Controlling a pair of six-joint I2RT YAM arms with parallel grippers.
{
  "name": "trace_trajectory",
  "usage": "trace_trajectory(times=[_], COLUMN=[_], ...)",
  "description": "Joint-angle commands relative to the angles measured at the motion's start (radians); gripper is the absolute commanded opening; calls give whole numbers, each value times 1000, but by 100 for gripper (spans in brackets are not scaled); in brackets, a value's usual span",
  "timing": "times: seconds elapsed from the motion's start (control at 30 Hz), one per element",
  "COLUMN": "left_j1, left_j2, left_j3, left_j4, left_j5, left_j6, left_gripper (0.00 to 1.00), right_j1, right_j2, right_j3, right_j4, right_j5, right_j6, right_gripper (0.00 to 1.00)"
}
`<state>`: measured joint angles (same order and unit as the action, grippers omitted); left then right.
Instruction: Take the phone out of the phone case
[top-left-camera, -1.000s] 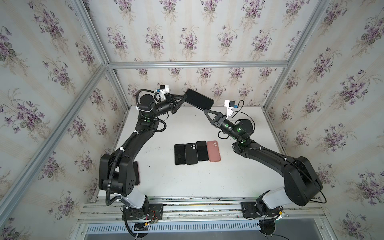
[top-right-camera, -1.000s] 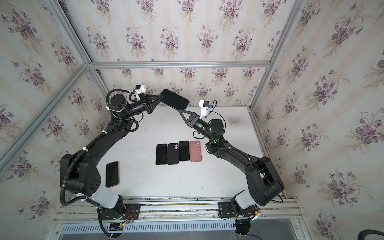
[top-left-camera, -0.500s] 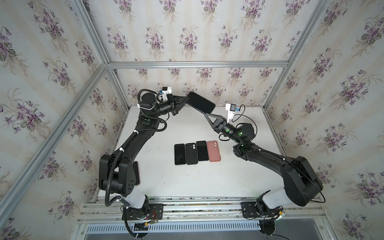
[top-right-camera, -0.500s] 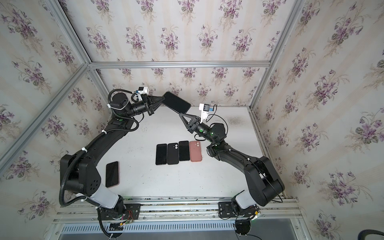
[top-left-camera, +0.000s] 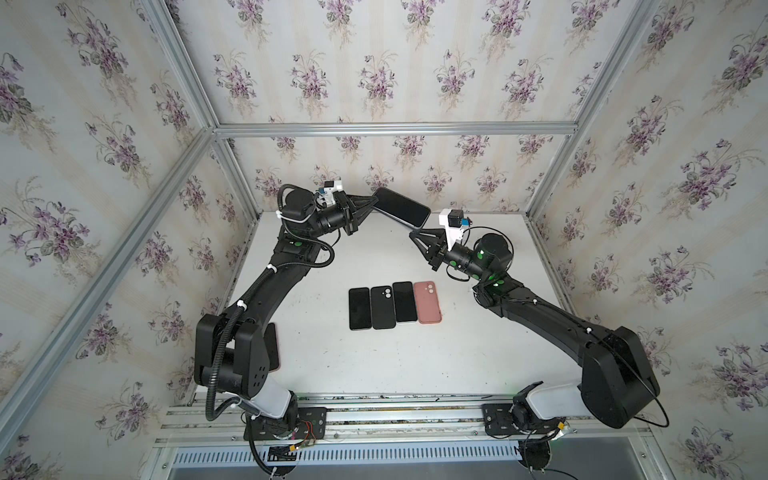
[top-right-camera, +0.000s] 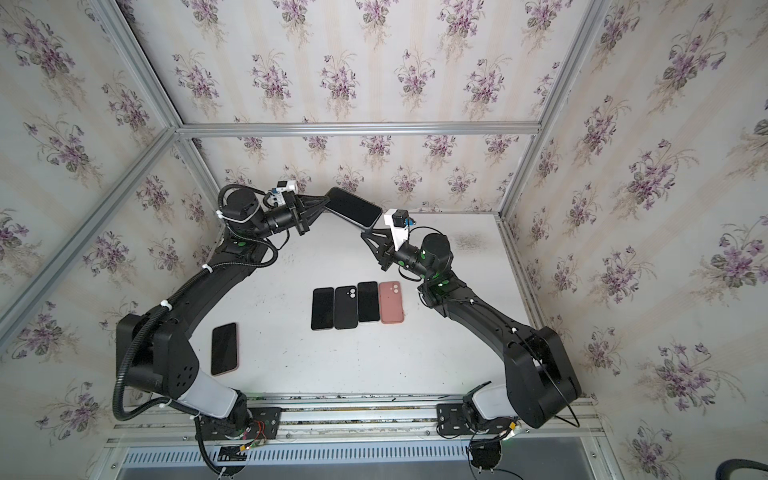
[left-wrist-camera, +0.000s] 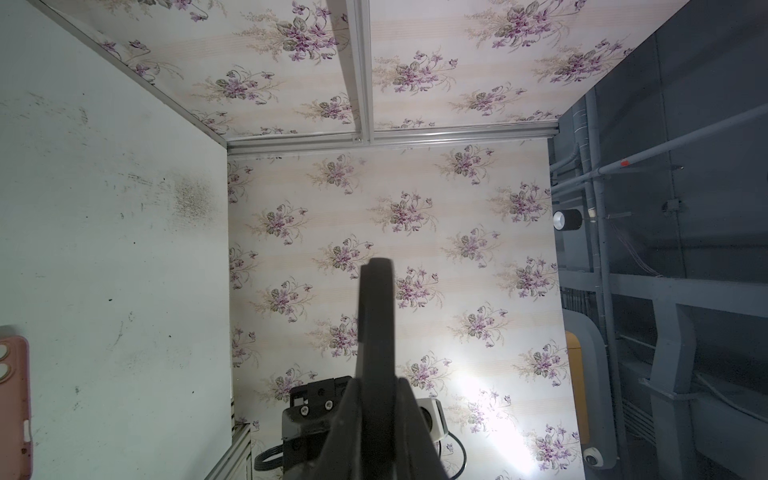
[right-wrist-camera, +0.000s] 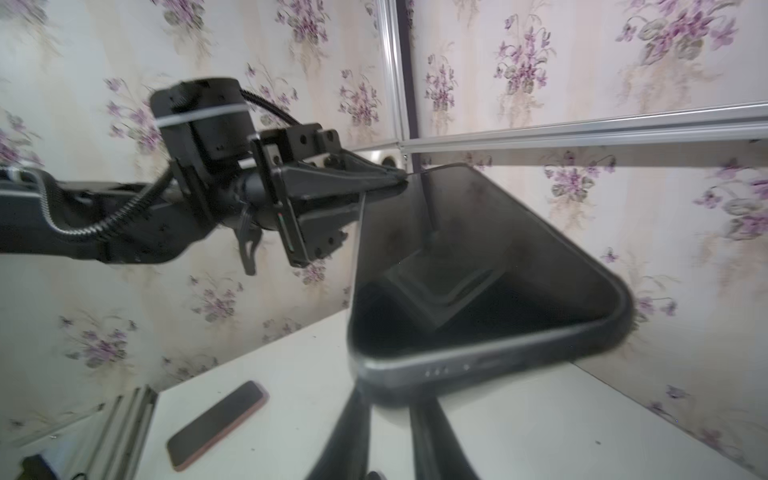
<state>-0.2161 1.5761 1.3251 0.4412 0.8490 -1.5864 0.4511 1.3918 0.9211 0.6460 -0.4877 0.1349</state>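
Note:
A black phone in a dark phone case (top-left-camera: 401, 205) (top-right-camera: 353, 206) hangs tilted in the air over the back of the table. My left gripper (top-left-camera: 374, 201) (top-right-camera: 326, 200) is shut on its far-left end. The left wrist view shows it edge-on (left-wrist-camera: 376, 316) between the fingers. My right gripper (top-left-camera: 411, 235) (top-right-camera: 363, 235) sits just below the phone's other end, apart from it. In the right wrist view the phone (right-wrist-camera: 457, 249) shows its grey bottom edge above the right gripper (right-wrist-camera: 388, 405), whose jaws stand slightly open with bare table between them.
A row lies mid-table: a black phone (top-left-camera: 359, 307), a black case (top-left-camera: 382, 306), another black phone (top-left-camera: 404, 301) and a pink case (top-left-camera: 428, 302). A phone in a pink case (top-right-camera: 224, 349) lies at the front left by the left arm's base.
My right gripper has come off the phone's end, dropped back a little and parted its jaws. The left gripper still holds the phone, shifted slightly.

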Motion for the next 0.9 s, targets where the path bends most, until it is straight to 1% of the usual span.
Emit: trace_trajectory(times=[0.0, 0.07, 0.1, 0.13, 0.2, 0.23, 0.3, 0.37, 0.43, 0.53, 0.57, 0.63, 0.7, 0.8, 0.87], left_j1=[-5, -5, -5, -5, -3, -4, -8, -11, -14, -36, -45, -64, -78, -93, -99], left_j2=[-8, -5, -6, -9, -21, -24, -18, -14, -19, -43, -55, -79, -90, -103, -109], left_j3=[23, 41, 61, 86, 160, 198, 287, 359, 415, 476, 479, 477, 489, 496, 496], left_j4=[76, 76, 50, -6, -205, -287, -466, -630, -823, -1080, -1124, -1186, -1239, -1319, -1353], left_j5=[74, 85, 93, 103, 107, 113, 140, 167, 149, 86, 77, 58, 55, 27, 22], left_j6=[-53, -38, -3, 53, 261, 365, 602, 820, 1068, 1429, 1511, 1632, 1704, 1793, 1829], left_gripper=[0, 0, 0, 0, 0, 0, 0, 0, 0, 0, 0, 0, 0, 0, 0], right_j1=[-24, -53, -70, -86, -131, -156, -226, -274, -287, -287, -284, -270, -242, -208, -196], right_j2=[-40, -74, -97, -123, -180, -203, -244, -269, -280, -255, -241, -205, -180, -168, -165], right_j3=[-15, -55, -76, -92, -130, -142, -145, -119, -67, 32, 62, 117, 148, 152, 144], right_j4=[-73, -58, -75, -89, -136, -173, -270, -389, -539, -796, -867, -980, -1059, -1070, -1040], right_j5=[114, 89, 74, 56, 14, -3, -69, -133, -194, -304, -328, -360, -385, -418, -449], right_j6=[-87, -56, -45, -32, -22, -22, -53, -129, -281, -519, -573, -646, -705, -721, -695], right_gripper=[34, 49, 57, 62, 70, 72, 73, 74, 74, 74, 74, 72, 72, 71, 71])
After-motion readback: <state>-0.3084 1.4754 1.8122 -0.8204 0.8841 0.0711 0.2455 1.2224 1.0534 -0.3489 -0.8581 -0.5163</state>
